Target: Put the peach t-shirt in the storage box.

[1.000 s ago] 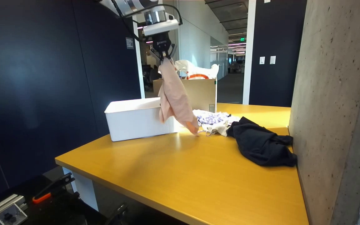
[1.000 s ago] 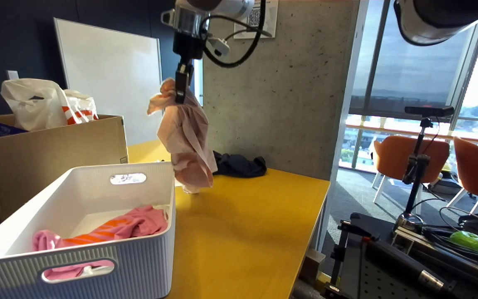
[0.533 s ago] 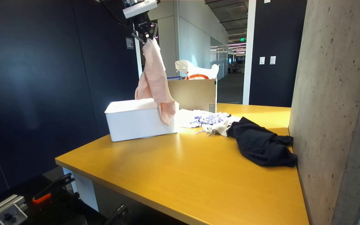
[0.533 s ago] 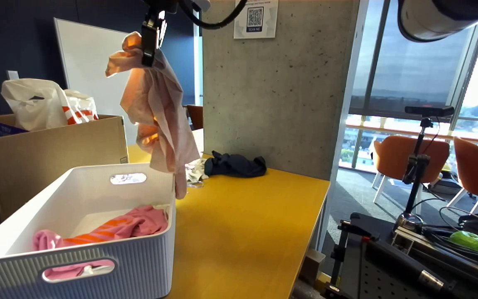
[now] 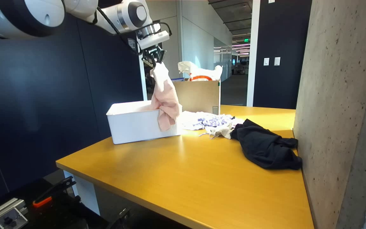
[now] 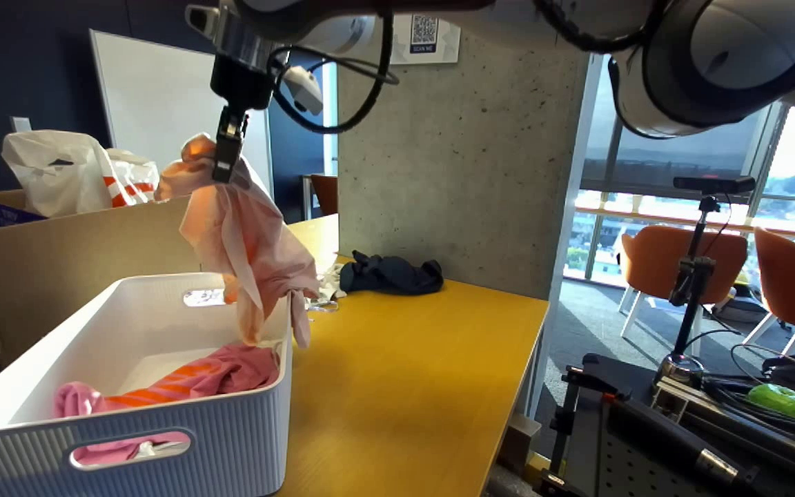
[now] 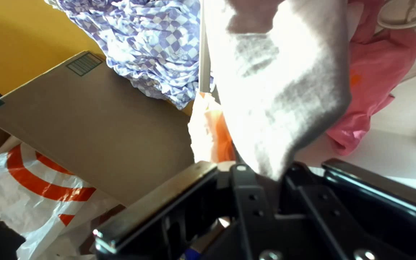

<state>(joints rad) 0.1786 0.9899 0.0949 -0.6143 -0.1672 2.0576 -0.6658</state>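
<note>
The peach t-shirt (image 5: 165, 95) hangs bunched from my gripper (image 5: 156, 62) over one end of the white storage box (image 5: 135, 126). In an exterior view the t-shirt (image 6: 249, 231) straddles the rim of the box (image 6: 225, 442): one tail hangs inside, another outside. My gripper (image 6: 228, 153) is above the rim, shut on the upper part of the cloth. In the wrist view the t-shirt (image 7: 284, 83) looks pale and overexposed, pinched between the fingers (image 7: 262, 177). A pink garment with orange marks (image 6: 232, 373) lies on the box floor.
A cardboard box (image 5: 199, 95) with white plastic bags (image 5: 200, 71) stands behind the storage box. A blue-white checked cloth (image 5: 214, 120), a cream cloth (image 5: 222, 129) and a black garment (image 5: 267, 146) lie on the yellow table (image 5: 183, 171). A concrete pillar (image 5: 338, 111) borders the table.
My gripper carried the t-shirt up and toward the storage box, then came down. The cloth, at first beside the box, now hangs over its rim. The grip stayed shut.
</note>
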